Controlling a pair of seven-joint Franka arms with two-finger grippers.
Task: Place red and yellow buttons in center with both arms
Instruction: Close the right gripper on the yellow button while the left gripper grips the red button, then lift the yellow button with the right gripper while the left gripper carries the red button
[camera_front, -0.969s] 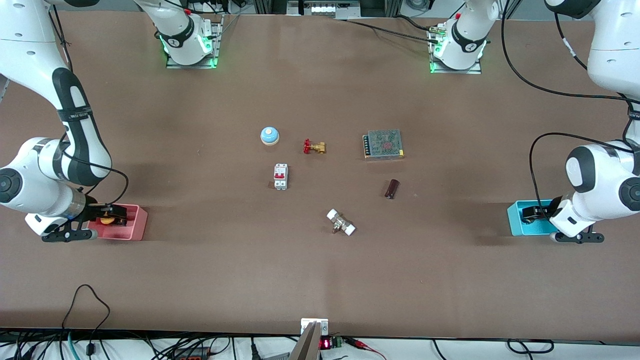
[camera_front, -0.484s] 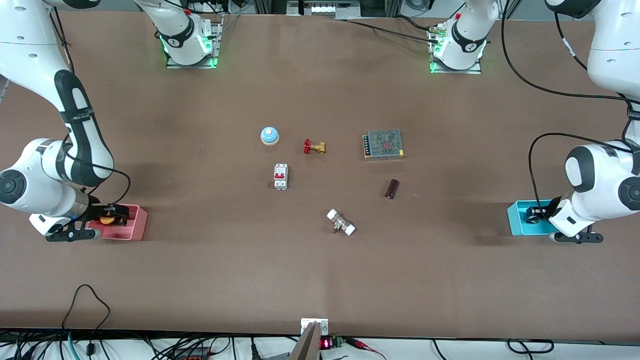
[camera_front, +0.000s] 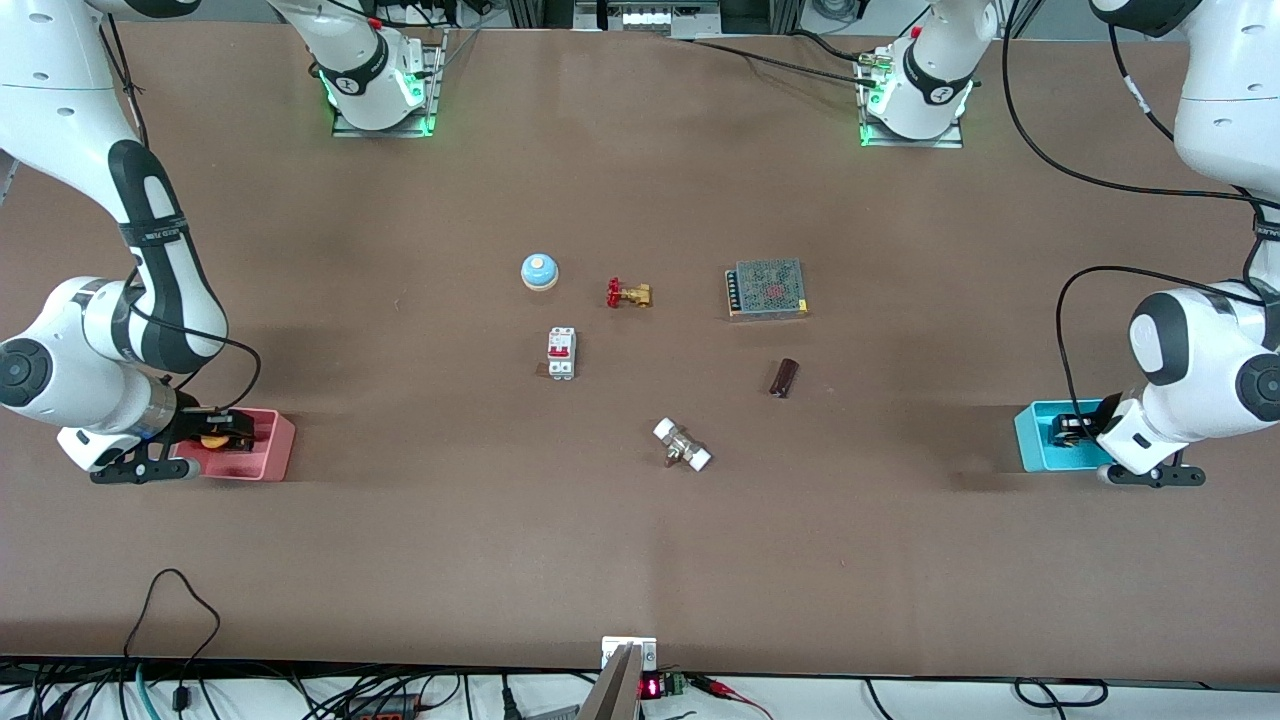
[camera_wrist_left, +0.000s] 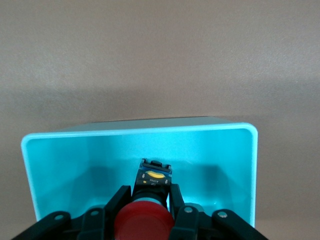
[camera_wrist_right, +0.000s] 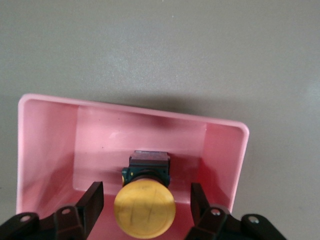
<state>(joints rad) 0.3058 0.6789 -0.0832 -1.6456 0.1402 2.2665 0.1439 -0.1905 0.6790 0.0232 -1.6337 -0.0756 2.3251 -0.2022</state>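
The yellow button lies in the pink tray at the right arm's end of the table. My right gripper is down in that tray, open, its fingers wide on either side of the orange-yellow cap without touching it. The red button lies in the cyan tray at the left arm's end. My left gripper is down in that tray, its fingers closed against the button's black body. In the front view the red button is hidden by the gripper.
In the middle of the table lie a pale-blue dome, a brass valve with a red handle, a white circuit breaker, a metal power supply, a dark cylinder and a white-ended fitting.
My right gripper has sunk slightly lower into the pink tray around the yellow button. My left gripper has hardly shifted in the cyan tray.
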